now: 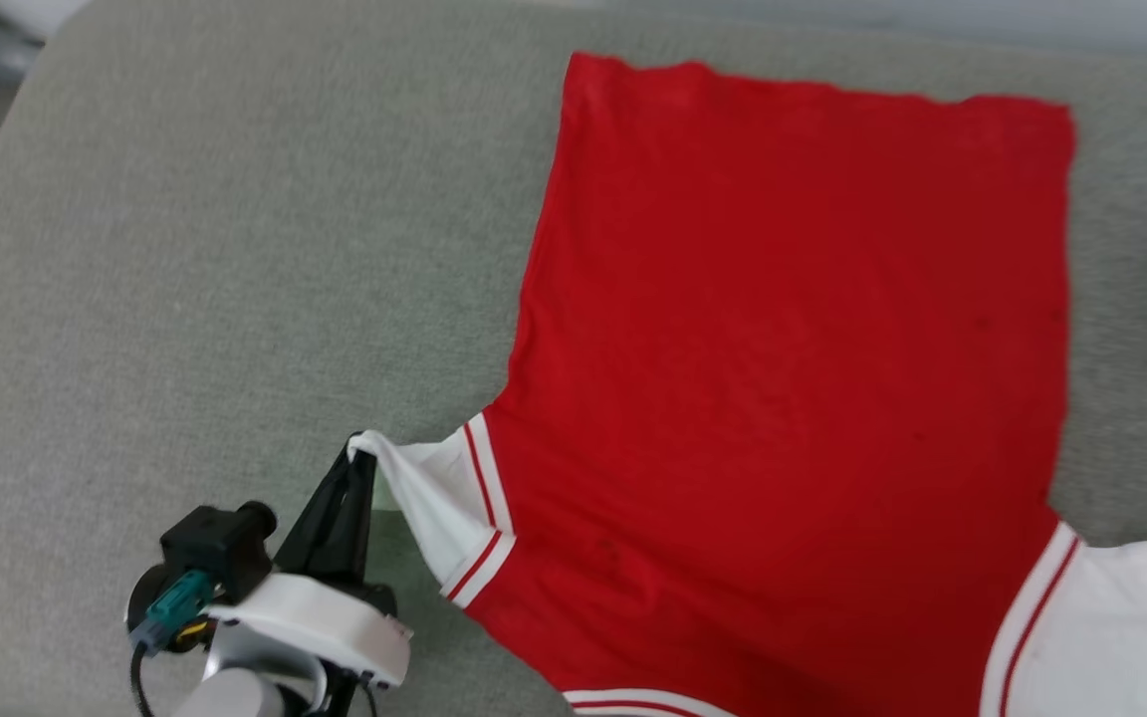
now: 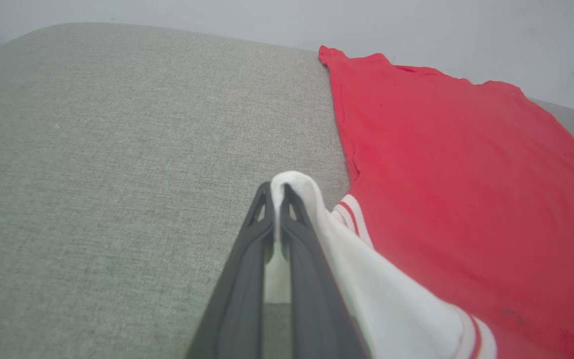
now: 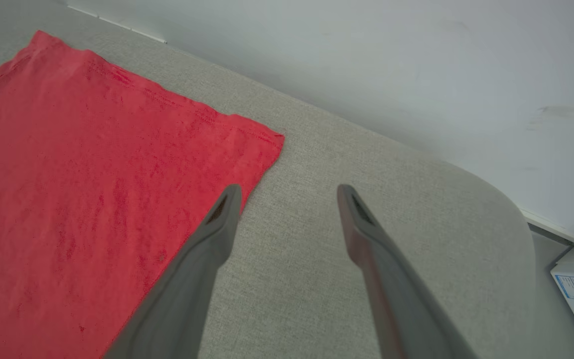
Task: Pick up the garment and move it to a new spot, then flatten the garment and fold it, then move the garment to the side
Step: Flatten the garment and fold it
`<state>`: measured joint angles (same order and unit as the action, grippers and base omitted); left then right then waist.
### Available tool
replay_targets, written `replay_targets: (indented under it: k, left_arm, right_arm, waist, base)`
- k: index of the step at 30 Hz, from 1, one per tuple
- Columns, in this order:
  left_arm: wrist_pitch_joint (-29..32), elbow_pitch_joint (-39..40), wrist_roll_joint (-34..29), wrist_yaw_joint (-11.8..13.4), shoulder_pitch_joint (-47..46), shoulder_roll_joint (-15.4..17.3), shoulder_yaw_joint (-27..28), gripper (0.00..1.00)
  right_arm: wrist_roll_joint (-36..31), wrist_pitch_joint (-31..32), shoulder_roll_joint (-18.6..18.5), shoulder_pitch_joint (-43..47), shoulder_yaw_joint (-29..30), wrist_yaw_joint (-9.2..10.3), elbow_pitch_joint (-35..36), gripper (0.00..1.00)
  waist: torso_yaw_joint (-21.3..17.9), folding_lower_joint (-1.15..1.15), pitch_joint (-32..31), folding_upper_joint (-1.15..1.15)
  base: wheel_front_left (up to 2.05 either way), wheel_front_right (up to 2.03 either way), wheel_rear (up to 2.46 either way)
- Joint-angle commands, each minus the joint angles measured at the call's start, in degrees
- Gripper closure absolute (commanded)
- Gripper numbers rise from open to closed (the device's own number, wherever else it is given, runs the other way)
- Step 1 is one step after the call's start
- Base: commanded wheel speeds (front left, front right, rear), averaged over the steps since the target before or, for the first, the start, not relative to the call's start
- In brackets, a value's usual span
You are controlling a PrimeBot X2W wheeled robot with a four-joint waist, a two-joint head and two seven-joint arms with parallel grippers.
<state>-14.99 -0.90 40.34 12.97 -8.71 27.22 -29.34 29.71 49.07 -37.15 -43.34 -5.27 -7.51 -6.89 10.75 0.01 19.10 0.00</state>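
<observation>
Left claw (image 1: 362, 456) pinches garment (image 1: 783, 378) on grey cushion (image 1: 235, 249).

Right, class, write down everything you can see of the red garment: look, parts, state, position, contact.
The garment is a red, soft knit-looking shirt with short white sleeves and red-and-white striped trim at the sleeve seams. It lies spread nearly flat, plain red side up, on the grey upholstered surface, hem away from the robot. Its right-hand sleeve lies flat; its left-hand sleeve is raised at the tip, pinched by the shut left gripper.
</observation>
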Motion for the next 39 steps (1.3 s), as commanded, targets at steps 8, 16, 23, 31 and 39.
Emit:
replay_targets:
  k: [8,16,23,31,39]
  left_arm:
    - [-0.26,-0.57,-4.9,-4.01,-5.38,-6.08,1.59,1.0]
    - [-0.21,-1.47,-8.21,-7.17,-7.54,-10.44,3.81,1.0]
    - [-0.17,-2.65,-10.73,-8.88,-8.03,-12.55,5.52,1.0]
    - [-0.15,-4.09,-12.59,-9.84,-6.78,-13.78,7.58,1.0]
    - [-0.2,-5.66,-13.19,-9.68,-3.45,-13.32,9.37,1.0]
  right_arm:
    - [-2.29,15.57,0.37,-14.65,-3.01,0.05,-8.51,0.0]
    - [-6.22,18.53,0.21,-17.22,-5.36,0.05,-14.75,0.0]
    - [-4.68,19.93,-0.07,-12.2,-6.55,0.04,-17.66,0.0]
    - [-4.04,14.48,0.25,-15.33,-5.09,0.05,-16.64,1.0]
    - [-0.35,5.57,-1.03,-12.92,-8.59,0.05,-14.23,1.0]
  waist:
    - [7.69,-0.01,12.66,0.0]
    - [9.53,-0.01,17.98,0.0]
    - [9.36,-0.01,19.01,0.0]
    - [7.52,-0.01,16.3,0.0]
    - [3.97,-0.01,8.65,0.0]
  base:
    - [0.0,0.0,0.0]
    - [0.0,0.0,0.0]
    - [0.0,0.0,0.0]
    - [0.0,0.0,0.0]
    - [0.0,0.0,0.0]
